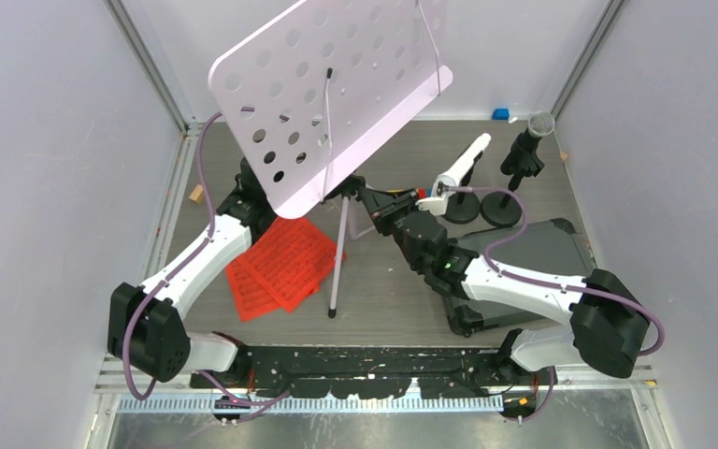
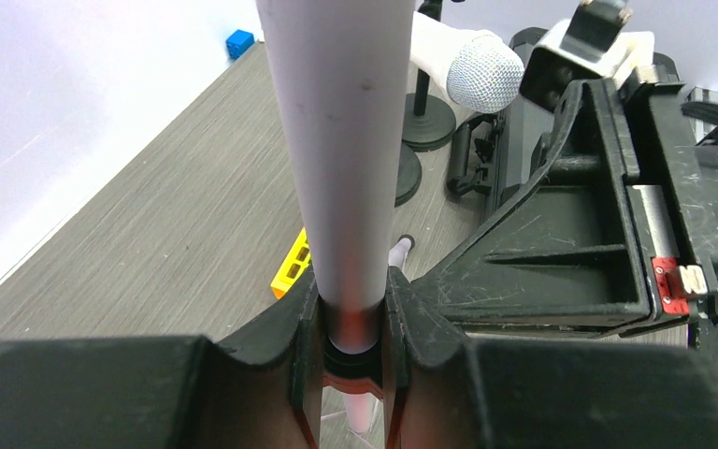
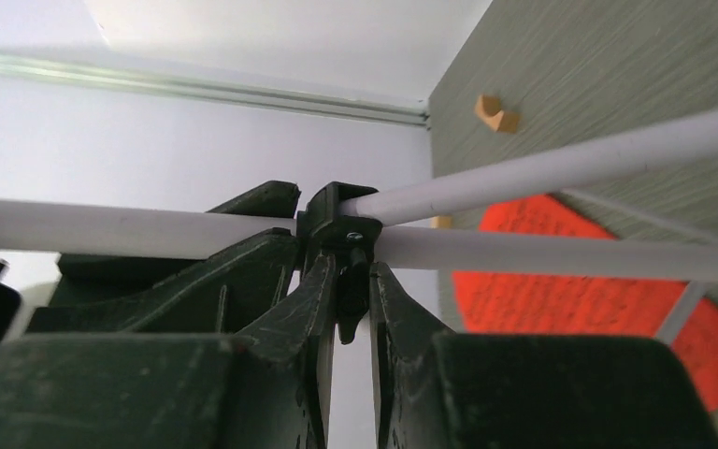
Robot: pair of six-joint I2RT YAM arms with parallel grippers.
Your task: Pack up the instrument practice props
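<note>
while both end effectors [image 2: 351,299] [image 3: 346,281] grip the music stand [image 1: 383,89], the case [image 1: 542,241] lies shut.

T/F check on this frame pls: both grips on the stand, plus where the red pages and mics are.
1. The left gripper is shut on the stand pole. True.
2. The red sheet-music pages rest on the music desk. False: they lie on the table under the stand.
3. The white microphone sits in a round-based holder. True.
4. The right gripper is open, clear of the stand. False: it is shut on the black collar where the legs meet the pole.
5. The grey-headed microphone lies flat on the table. False: it is propped up in its holder.
</note>
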